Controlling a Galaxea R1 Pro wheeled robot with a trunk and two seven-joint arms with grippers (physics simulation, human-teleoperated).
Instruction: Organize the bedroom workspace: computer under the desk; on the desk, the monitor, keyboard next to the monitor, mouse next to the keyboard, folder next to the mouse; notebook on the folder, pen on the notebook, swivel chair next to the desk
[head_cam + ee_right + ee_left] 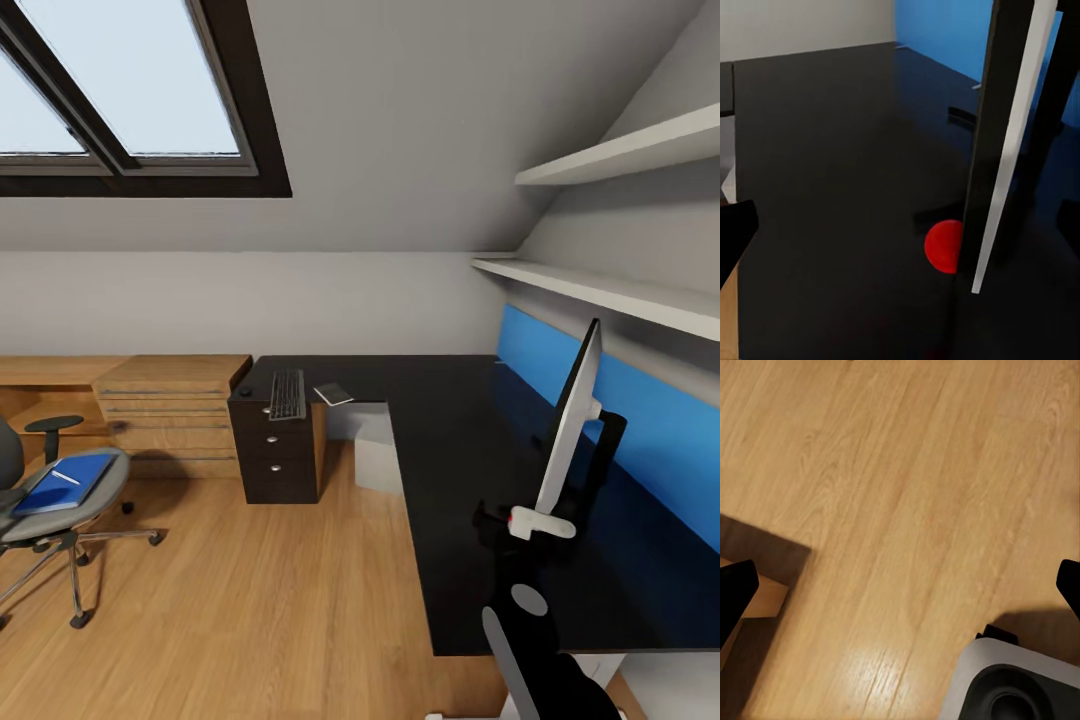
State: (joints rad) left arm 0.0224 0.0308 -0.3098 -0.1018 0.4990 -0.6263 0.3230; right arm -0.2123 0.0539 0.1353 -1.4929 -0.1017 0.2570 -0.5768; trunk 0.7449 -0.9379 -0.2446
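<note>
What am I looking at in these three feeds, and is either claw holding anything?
The big picture is from the robot's head camera. It shows the L-shaped desk with the monitor standing on it, edge-on, and the keyboard and notebook at the far end. The swivel chair carries the blue folder with the pen on it. The other two pictures are from cameras at each arm's claw. The left claw hangs open over bare wood floor. The right claw is open, facing the monitor's edge above the desk. Neither holds anything.

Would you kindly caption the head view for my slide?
Attic bedroom: monitor on the L-shaped desk, keyboard and notebook at its far end, folder on the swivel chair.
</note>
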